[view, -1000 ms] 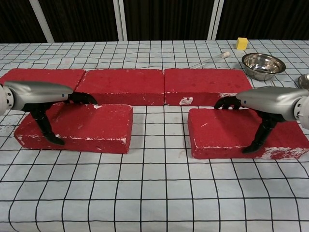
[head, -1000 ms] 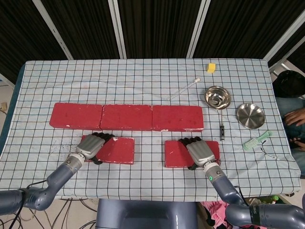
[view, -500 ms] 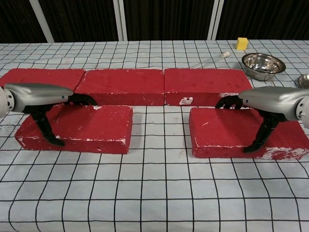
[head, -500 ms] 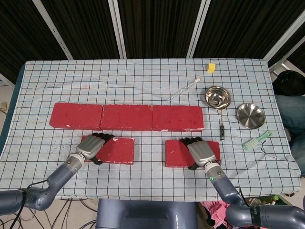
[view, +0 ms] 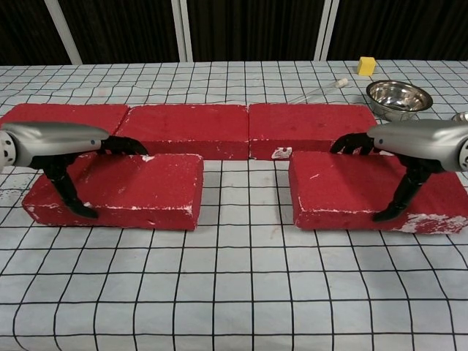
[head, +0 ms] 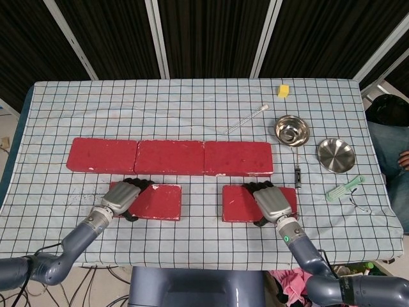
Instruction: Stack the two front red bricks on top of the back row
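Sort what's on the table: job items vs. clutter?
Job: left front brick, held by left hand; right front brick, held by right hand; back row of three bricks.

Clutter: yellow block, two steel bowls, test tube, green tool.

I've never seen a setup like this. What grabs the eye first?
Three red bricks in a row across the checked tablecloth. In front, the grey left hand grips one front red brick, the grey right hand another. Two steel bowls sit far right.
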Motion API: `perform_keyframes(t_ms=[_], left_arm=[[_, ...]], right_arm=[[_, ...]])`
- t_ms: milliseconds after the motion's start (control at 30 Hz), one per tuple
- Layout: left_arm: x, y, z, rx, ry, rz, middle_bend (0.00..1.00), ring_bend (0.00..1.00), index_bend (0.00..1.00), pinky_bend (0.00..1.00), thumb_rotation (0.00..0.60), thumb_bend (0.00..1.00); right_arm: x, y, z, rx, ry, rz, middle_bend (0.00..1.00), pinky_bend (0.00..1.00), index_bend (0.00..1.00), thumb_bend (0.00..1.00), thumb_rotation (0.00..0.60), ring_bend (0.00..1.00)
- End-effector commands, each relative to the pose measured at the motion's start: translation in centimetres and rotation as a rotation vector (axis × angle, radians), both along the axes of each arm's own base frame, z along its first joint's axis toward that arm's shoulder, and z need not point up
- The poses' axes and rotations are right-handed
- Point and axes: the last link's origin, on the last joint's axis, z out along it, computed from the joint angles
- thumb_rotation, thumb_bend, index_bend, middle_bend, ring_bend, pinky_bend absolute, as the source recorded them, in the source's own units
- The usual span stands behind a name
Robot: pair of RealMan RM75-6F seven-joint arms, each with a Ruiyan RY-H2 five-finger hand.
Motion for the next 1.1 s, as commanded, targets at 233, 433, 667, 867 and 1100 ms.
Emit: perform_keyframes(t_ms=[233,433,667,867,1100], left_arm=[[2.1,0.4,6.1,0.137,0.007,-0.061,0.17,0.12,0.12,0.26,0.600,0.25],[3.0,2.0,8.6,0.183,0.038,-0.060,0.17,0.12,0.12,0.26,0.600,0.25],[3.4,5.3,9.7,0.212,0.030,-0.025,0.17,0.12,0.12,0.26,0.600,0.25],[3.3,7.9,9.4,0.213,0.022,-0.018,0.17,0.12,0.12,0.25,0.600,0.25],[2.0,10.4,9.0,0.198,0.028,0.020,0.16,0.11,0.13,0.24,0.600,0.25]], right_arm=[[1.5,-0.6,6.6,-0.109,0.003,0.034,0.17,0.15,0.13,0.14,0.600,0.17],[3.2,-2.8,9.5,-0.114,0.004,0.056,0.17,0.15,0.13,0.14,0.600,0.17],[6.3,-7.0,9.6,-0.096,-0.003,0.112,0.17,0.15,0.13,0.14,0.600,0.17],[7.7,-10.8,8.1,-0.064,-0.001,0.109,0.17,0.15,0.13,0.14,0.600,0.17],[7.9,-14.4,5.8,-0.060,0.004,0.072,0.17,0.15,0.13,0.14,0.600,0.17]])
